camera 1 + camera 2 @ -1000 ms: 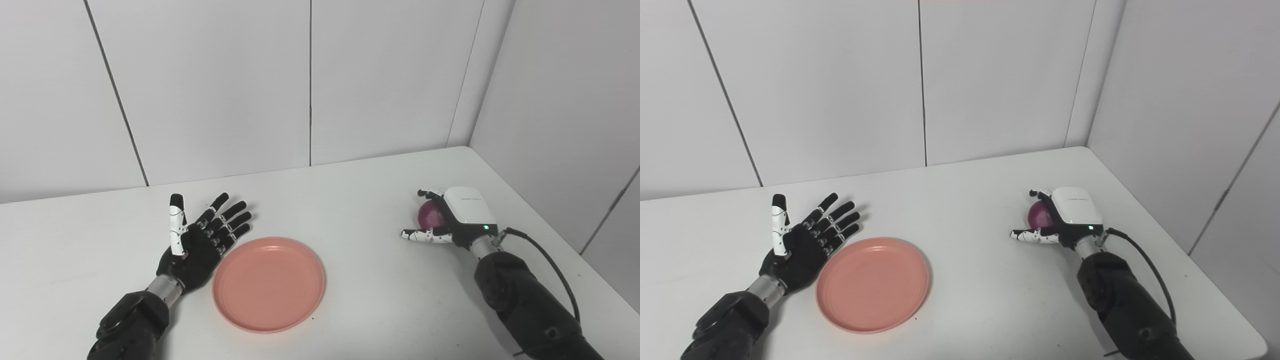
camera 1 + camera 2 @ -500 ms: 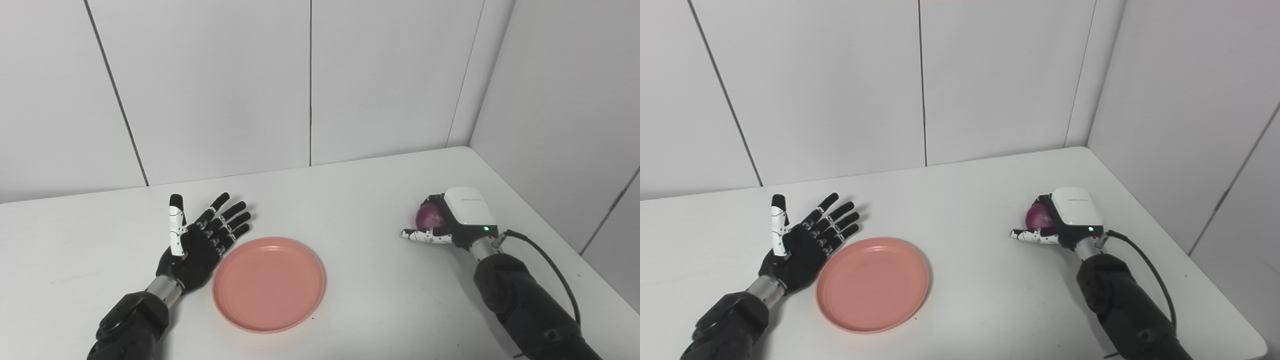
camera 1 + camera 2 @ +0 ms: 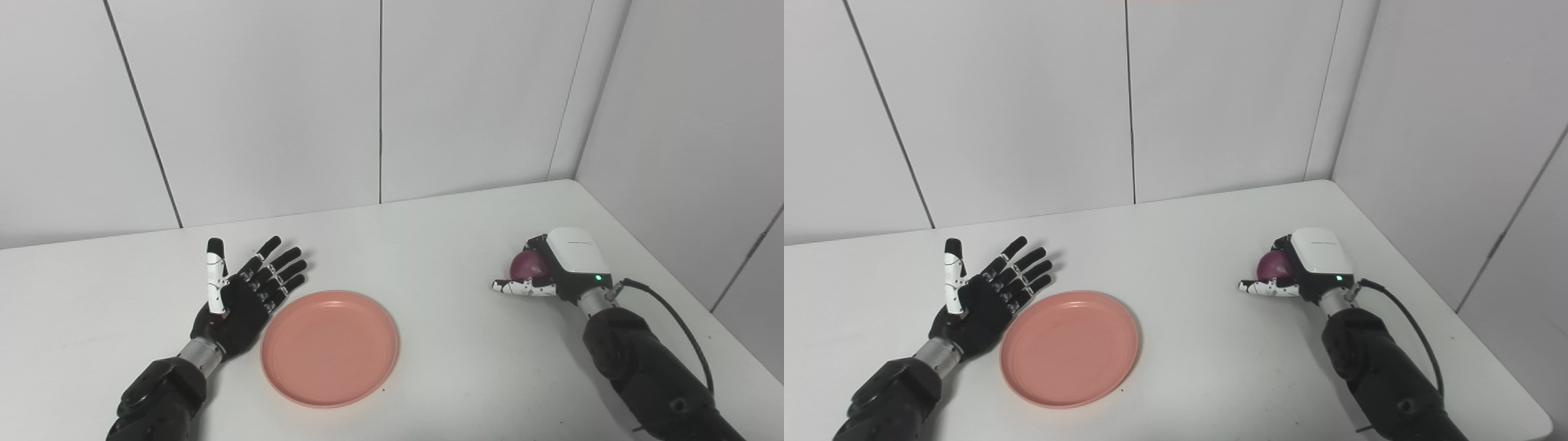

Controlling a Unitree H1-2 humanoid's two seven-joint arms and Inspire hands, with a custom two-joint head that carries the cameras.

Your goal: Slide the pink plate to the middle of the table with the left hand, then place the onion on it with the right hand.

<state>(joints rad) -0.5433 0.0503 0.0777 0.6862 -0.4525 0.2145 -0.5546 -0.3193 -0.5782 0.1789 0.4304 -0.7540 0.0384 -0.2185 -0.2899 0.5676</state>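
The pink plate [image 3: 329, 347] lies flat on the white table [image 3: 447, 343], a little left of the middle. My left hand [image 3: 245, 297] rests palm up just left of the plate with its fingers spread, open and empty. The purple-red onion [image 3: 528, 265] is at the right side of the table, in my right hand [image 3: 554, 269]. The fingers curl over its far side and the thumb [image 3: 520, 286] lies under its near side. The hand's white back hides part of the onion. In the right eye view the onion [image 3: 1273, 266] shows the same way.
White wall panels close off the back and the right side. The table's right edge [image 3: 1528, 401] runs close behind my right arm. A black cable [image 3: 677, 318] loops from the right wrist.
My right hand's fingers have closed around the onion, and the hand has shifted slightly right. The left hand and the plate have not moved.
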